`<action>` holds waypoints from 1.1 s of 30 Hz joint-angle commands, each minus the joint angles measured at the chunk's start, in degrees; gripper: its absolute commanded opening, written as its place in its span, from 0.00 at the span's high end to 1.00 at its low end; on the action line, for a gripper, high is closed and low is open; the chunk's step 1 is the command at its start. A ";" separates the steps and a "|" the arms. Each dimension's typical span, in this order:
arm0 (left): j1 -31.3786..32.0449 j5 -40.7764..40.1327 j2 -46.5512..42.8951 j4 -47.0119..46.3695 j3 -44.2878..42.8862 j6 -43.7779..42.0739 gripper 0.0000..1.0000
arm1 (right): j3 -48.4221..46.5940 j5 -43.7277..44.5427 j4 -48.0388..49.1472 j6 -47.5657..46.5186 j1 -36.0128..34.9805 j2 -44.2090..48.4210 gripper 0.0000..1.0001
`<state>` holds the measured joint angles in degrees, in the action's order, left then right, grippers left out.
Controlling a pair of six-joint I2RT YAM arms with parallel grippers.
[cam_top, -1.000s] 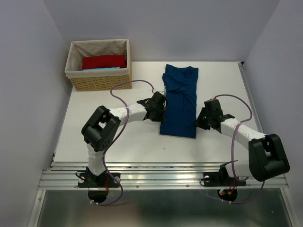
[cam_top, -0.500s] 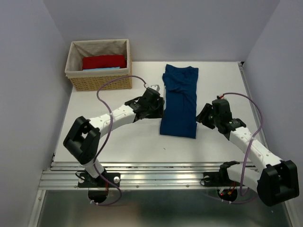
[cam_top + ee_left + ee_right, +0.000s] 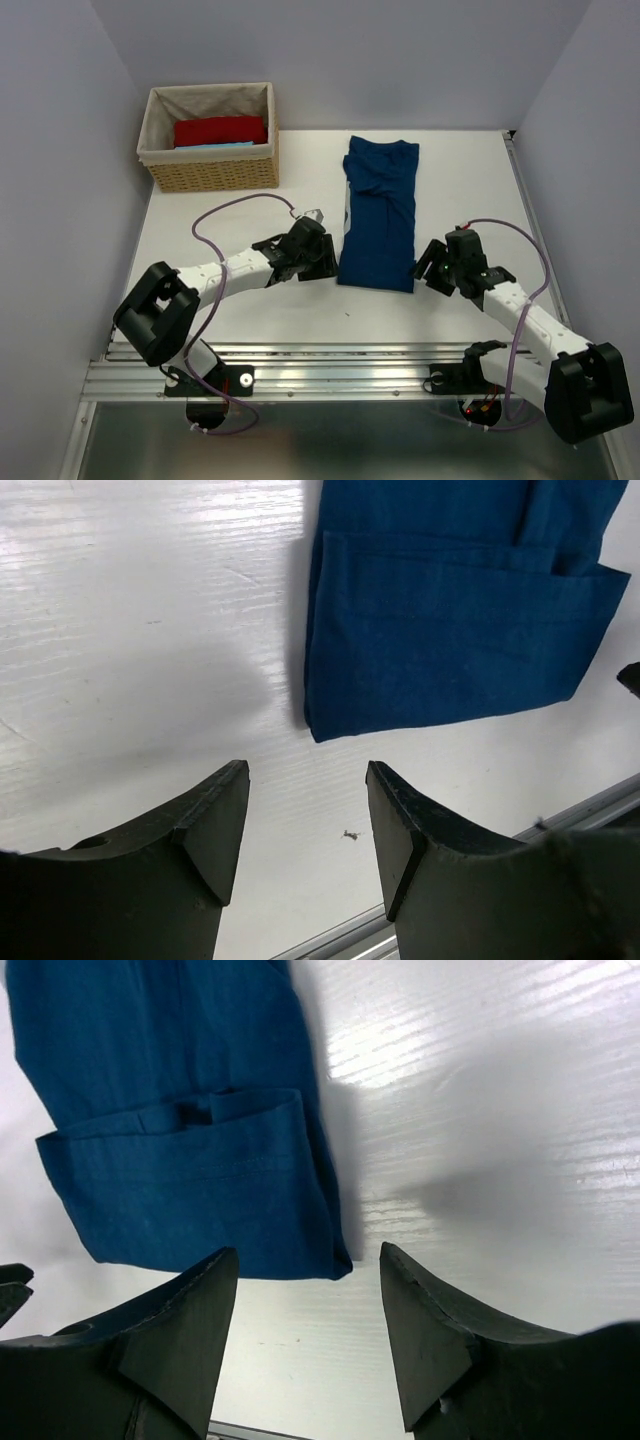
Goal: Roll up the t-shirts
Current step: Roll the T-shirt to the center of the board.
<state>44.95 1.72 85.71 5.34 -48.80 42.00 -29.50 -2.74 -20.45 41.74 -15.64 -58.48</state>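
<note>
The navy shirt [image 3: 379, 215] is lying flat on the white table [image 3: 460, 170], folded lengthwise into a long narrow strip. Its collar end is pointing away from the arms and its hem end is facing them. The left gripper [image 3: 305, 775] is hovering low over the table just beside the strip's near left corner; its jaws are standing apart with only bare table showing between them, gripping nothing. The right gripper [image 3: 308, 1258] is mirroring it at the near right corner, jaws likewise spread and empty, the cloth edge lying just beyond the fingertips. At the far left corner, a wicker basket [image 3: 210, 175] with a pale liner is holding a red cloth [image 3: 220, 130] resting on a light-blue cloth [image 3: 215, 146].
</note>
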 commanded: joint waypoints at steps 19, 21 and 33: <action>0.31 7.77 6.75 -17.21 7.31 8.01 0.46 | 10.86 -5.43 12.62 9.50 0.43 -0.50 0.52; 0.31 7.86 7.10 -17.39 7.40 8.19 0.48 | 11.21 -5.17 12.45 9.68 0.43 -0.06 0.56; 0.23 7.42 9.38 -18.35 6.35 8.28 0.66 | 11.13 -4.99 13.42 10.03 0.43 -0.58 0.70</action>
<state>44.99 9.43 94.15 -12.05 -42.33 50.35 -18.68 -7.62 -9.04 51.29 -15.42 -59.07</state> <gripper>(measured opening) 0.372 0.302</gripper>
